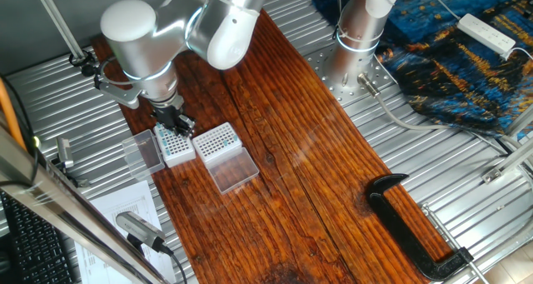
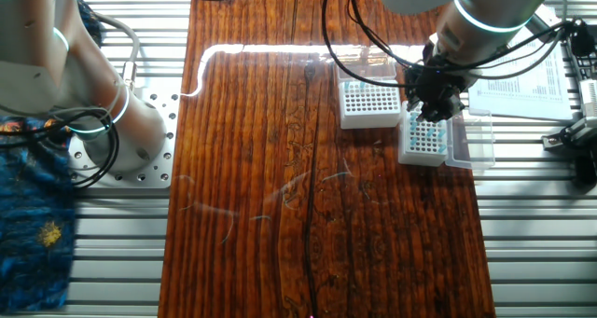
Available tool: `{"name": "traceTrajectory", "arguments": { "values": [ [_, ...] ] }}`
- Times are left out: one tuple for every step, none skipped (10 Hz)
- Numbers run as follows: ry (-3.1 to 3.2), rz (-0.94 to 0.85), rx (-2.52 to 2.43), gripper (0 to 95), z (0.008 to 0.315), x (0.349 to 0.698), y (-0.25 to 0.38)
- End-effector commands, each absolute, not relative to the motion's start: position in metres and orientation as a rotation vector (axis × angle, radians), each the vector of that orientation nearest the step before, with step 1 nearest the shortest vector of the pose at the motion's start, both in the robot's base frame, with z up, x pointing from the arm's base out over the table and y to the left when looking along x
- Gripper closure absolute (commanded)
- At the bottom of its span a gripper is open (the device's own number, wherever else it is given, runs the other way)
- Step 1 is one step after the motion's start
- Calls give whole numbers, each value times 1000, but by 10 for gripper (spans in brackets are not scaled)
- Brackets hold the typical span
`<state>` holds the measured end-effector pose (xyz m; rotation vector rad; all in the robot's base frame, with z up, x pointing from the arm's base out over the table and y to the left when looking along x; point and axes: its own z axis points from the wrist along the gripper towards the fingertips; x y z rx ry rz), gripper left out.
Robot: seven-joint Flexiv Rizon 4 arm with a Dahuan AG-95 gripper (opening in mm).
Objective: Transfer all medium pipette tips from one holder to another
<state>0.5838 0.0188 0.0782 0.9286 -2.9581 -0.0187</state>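
The opaque white-sided holder (image 1: 175, 146) stands on the wooden table, with several teal pipette tips (image 1: 172, 140) in its grid. It also shows in the other fixed view (image 2: 423, 141), tips (image 2: 426, 135) as teal dots. Its smoky lid (image 1: 143, 151) lies open beside it. The clear-sided holder (image 1: 216, 141) stands right next to it, its grid top showing a little teal, its flat clear lid (image 1: 234, 172) folded open; it also shows in the other fixed view (image 2: 370, 104). My gripper (image 1: 176, 123) points down, low over the far edge of the white-sided holder. Its dark fingers hide their own gap.
A black clamp (image 1: 416, 226) lies at the table's near right edge. A second robot base (image 1: 358, 34) stands at the back on the metal surface. Papers (image 2: 522, 85) and a handheld tool (image 1: 140, 231) lie beside the table near the holders.
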Motion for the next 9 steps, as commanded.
{"name": "traceTrajectory", "arguments": {
  "values": [
    [-2959,-16,930,760,77,584,18],
    [-2959,-15,929,760,77,584,18],
    [-2960,-17,927,950,77,584,18],
    [-2961,-16,924,950,77,584,18],
    [-2961,-16,923,950,77,584,18],
    [-2961,-17,923,950,78,584,18],
    [-2962,-18,924,950,78,584,18],
    [-2963,-18,920,950,78,584,18],
    [-2963,-21,907,950,81,583,19]
  ]
}}
